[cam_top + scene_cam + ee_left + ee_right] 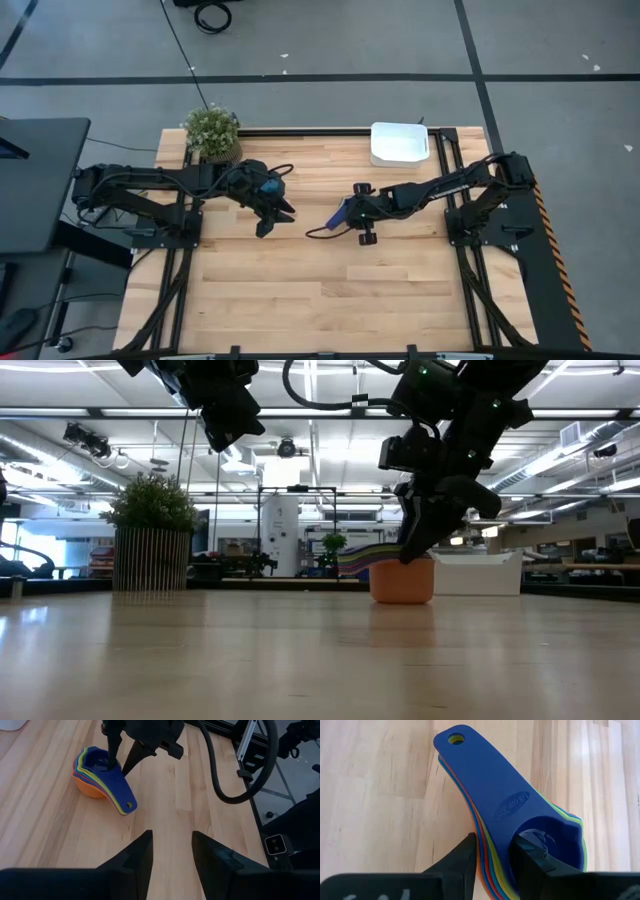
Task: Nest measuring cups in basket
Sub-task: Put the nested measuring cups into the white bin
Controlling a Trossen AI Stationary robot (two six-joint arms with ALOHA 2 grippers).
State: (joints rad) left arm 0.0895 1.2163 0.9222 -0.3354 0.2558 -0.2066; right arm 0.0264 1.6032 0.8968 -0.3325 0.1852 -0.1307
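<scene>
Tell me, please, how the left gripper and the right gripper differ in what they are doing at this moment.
The left gripper hangs above bare wood with open fingers and holds nothing; the right gripper is down on the nested measuring cups, its fingers closing on the wall of the cups, one finger inside the top blue cup. The left gripper stands off to the side of the stack, while the right gripper touches it. Both are over the middle of the table, away from the basket.

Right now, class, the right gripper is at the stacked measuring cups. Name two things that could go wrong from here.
1. The right gripper pinches only one wall of the nested measuring cups, so lifting might tilt or separate the stack.
2. The basket sits at the table's far edge, so the carry gives a loose grip time to slip.
</scene>
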